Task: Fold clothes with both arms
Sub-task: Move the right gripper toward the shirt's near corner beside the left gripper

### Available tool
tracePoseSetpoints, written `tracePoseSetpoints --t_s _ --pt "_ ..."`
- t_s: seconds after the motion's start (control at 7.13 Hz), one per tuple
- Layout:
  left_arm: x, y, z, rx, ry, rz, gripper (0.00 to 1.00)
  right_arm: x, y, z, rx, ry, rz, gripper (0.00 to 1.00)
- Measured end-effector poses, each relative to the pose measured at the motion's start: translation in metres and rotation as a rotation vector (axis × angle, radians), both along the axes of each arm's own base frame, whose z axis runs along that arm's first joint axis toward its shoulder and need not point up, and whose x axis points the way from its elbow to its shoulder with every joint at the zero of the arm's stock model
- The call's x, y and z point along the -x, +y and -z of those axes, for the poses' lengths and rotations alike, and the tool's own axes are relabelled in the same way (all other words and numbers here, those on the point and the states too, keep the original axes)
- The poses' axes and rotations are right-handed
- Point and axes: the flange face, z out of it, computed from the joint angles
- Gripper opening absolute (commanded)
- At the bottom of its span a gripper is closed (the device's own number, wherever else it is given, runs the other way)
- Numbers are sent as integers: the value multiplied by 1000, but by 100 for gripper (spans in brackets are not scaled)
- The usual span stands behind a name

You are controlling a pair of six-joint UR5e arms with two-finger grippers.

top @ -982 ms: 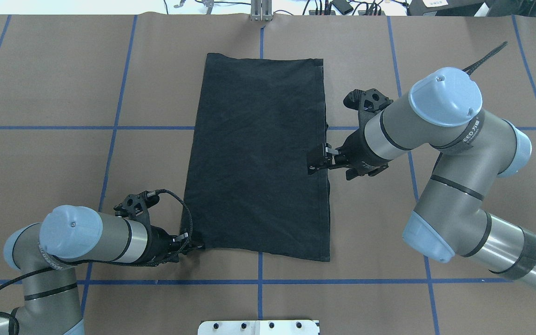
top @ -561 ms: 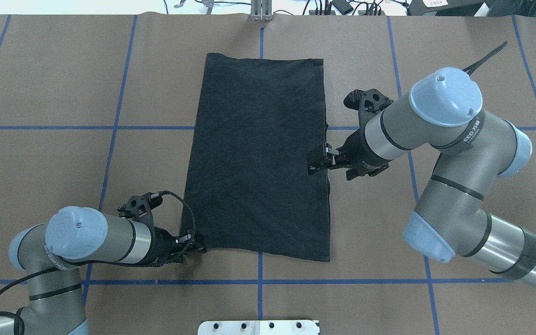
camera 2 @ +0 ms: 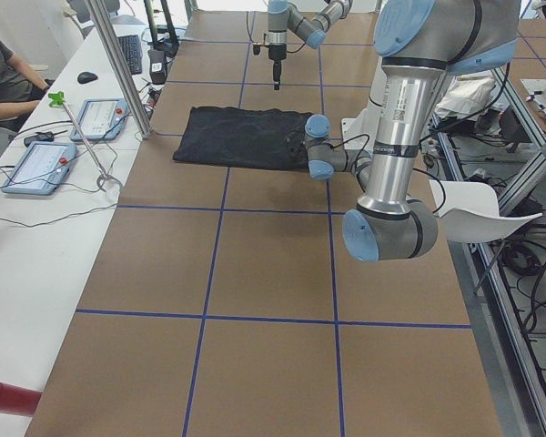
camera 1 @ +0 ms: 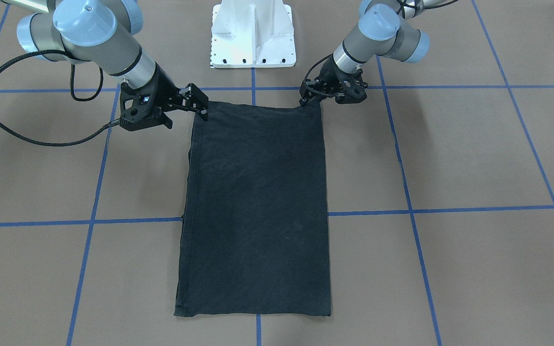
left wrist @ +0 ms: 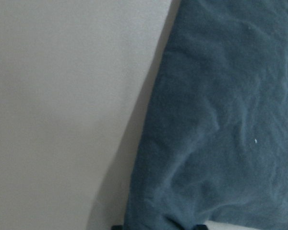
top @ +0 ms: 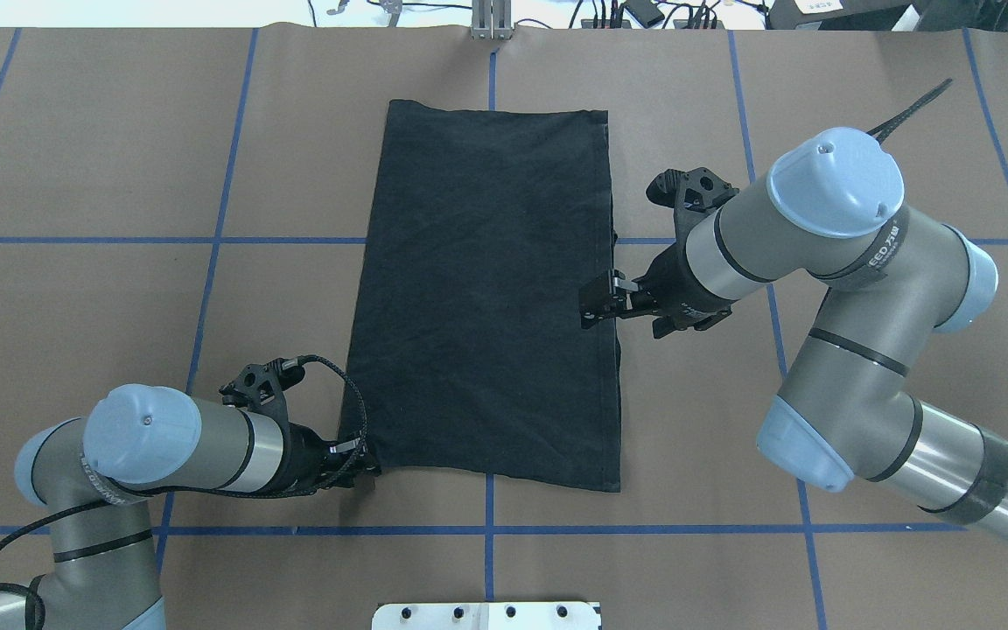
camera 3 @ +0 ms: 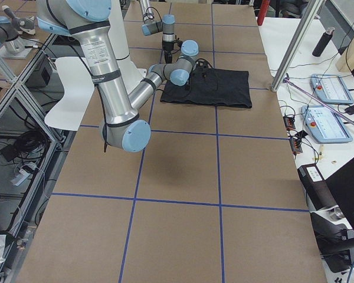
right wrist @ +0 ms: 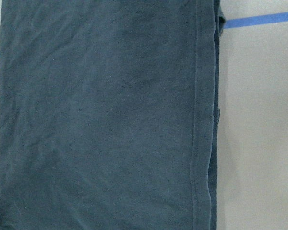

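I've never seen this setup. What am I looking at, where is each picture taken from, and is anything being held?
A robot's left arm and right arm work at a table. Views: one from behind and above, one facing the robot, two from the table's ends, one on each wrist. A black T-shirt, folded into a strip, lies flat. The left gripper is at its near-left corner; whether it grips is unclear. The right gripper hangs open above the right edge.

A black strap (top: 882, 251) on the right arm (top: 784, 236) shows "EED" and one Chinese character — rest hidden. Nothing else is legible.
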Motion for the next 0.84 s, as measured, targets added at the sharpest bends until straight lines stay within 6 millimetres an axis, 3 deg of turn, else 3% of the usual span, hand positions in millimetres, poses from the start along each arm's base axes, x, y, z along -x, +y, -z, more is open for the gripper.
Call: tracePoseSetpoints --t_s 0.84 --pt "17 -3 27 -1 8 10 0 8 6 -6 16 11 8 100"
